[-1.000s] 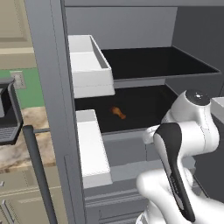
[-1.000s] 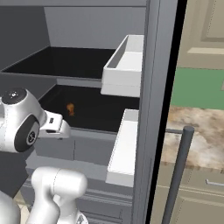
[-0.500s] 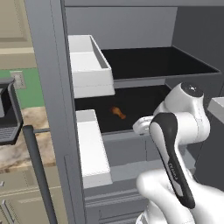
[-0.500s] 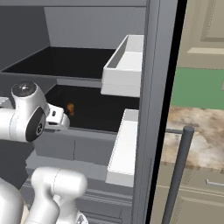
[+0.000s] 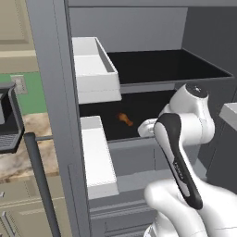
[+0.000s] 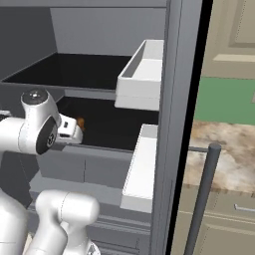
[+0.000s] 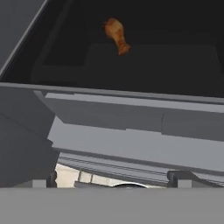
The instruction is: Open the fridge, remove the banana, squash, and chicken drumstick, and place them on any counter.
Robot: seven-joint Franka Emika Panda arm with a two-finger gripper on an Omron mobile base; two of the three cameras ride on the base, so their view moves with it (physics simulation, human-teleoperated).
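The grey fridge (image 5: 54, 97) stands open, its shelves dark inside. On the lower shelf lies the brown chicken drumstick (image 5: 124, 119) (image 6: 80, 123), thick end to the back left in the hand view (image 7: 116, 35). My gripper (image 7: 113, 178) hangs open just outside the shelf's front lip, below and in front of the drumstick and well apart from it, with nothing between its fingers. My white hand (image 5: 146, 129) (image 6: 69, 130) points into the lower shelf. The banana and the squash are out of view.
White door bins (image 5: 95, 69) (image 6: 143, 74) jut out from both open doors, with lower bins (image 5: 98, 159) (image 6: 141, 167) beneath. Dark door handles (image 5: 42, 183) (image 6: 203, 191) stand in front. The mottled counter (image 5: 23, 150) (image 6: 231, 157) runs on both sides. A black appliance (image 5: 7, 120) sits at the left.
My arm has swung forward and the hand has moved closer to the lower shelf's front, toward the drumstick. The drumstick has stayed put.
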